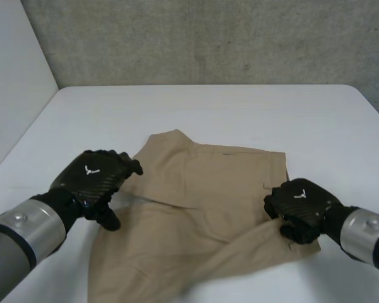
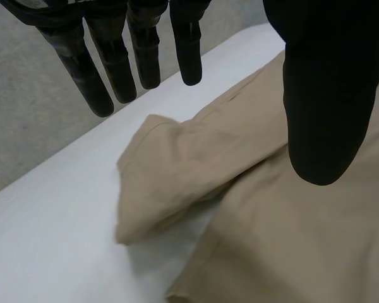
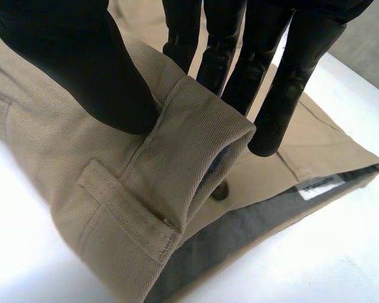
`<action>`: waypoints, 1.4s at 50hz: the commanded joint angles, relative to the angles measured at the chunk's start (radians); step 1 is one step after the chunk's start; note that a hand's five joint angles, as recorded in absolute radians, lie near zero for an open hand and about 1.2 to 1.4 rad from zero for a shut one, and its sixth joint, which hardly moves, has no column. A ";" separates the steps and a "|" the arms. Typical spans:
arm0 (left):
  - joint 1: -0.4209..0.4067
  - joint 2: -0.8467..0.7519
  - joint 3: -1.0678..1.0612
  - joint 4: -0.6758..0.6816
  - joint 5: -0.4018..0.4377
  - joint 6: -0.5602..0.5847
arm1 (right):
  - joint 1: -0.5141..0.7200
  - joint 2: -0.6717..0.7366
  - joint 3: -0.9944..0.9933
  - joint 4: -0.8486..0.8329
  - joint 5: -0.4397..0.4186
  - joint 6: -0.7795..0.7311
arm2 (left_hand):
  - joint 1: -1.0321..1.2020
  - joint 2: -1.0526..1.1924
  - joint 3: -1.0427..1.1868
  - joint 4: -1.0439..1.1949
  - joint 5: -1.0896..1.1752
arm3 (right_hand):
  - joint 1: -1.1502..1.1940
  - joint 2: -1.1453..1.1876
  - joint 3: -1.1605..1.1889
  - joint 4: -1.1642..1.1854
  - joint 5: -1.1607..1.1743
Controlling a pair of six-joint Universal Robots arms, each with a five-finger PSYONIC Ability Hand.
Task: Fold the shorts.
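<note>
- The black left hand [image 1: 93, 178] hangs spread and empty over the left edge of the tan cotton shorts [image 1: 202, 208], probably poised to take that side.
- The shorts lie rumpled on the white tabletop [image 1: 240, 107].
- The right hand [image 1: 301, 205] pinches the shorts' waistband [image 3: 196, 132] between thumb and fingers, seemingly to fold it over.

the tan cloth shorts [image 3: 63, 158] show a fine matt twill weave with a smoother grey lining. the white table [image 1: 240, 113] is smooth and matt, the grey wall [image 1: 208, 38] rough.

White desk [image 1: 252, 107], tan shorts [image 1: 202, 202] lying on its near middle, waistband [image 1: 279, 167] at right, far left corner folded over
</note>
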 commanded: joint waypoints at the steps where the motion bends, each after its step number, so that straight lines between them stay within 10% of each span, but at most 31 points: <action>1: -0.048 0.034 -0.005 -0.086 0.003 -0.152 | 0.090 0.061 -0.104 -0.012 0.155 0.064 | 0.001 0.017 0.011 0.023 0.029 | 0.441 0.228 0.218 0.209 0.235; 39: 0.011 -0.223 -0.041 -0.077 -0.106 -0.152 | 0.096 0.065 -0.095 -0.051 0.204 0.118 | 0.148 0.163 0.158 0.170 0.176 | 0.441 0.228 0.218 0.209 0.235; 50: 0.032 -0.217 -0.030 -0.011 -0.106 -0.151 | 0.092 0.029 -0.079 -0.054 0.203 0.115 | 1.008 1.023 1.018 1.030 1.036 | 0.441 0.228 0.218 0.209 0.235; 60: 0.012 -0.237 0.146 0.096 -0.106 -0.068 | 0.099 0.031 -0.176 -0.053 0.207 0.110 | 1.008 1.023 1.018 1.030 1.036 | 0.441 0.228 0.218 0.209 0.235; 70: -0.035 -0.603 0.588 0.162 -0.178 0.098 | 0.136 0.218 -0.470 -0.100 0.238 0.116 | 1.008 1.023 1.018 1.030 1.036 | 0.441 0.228 0.218 0.209 0.235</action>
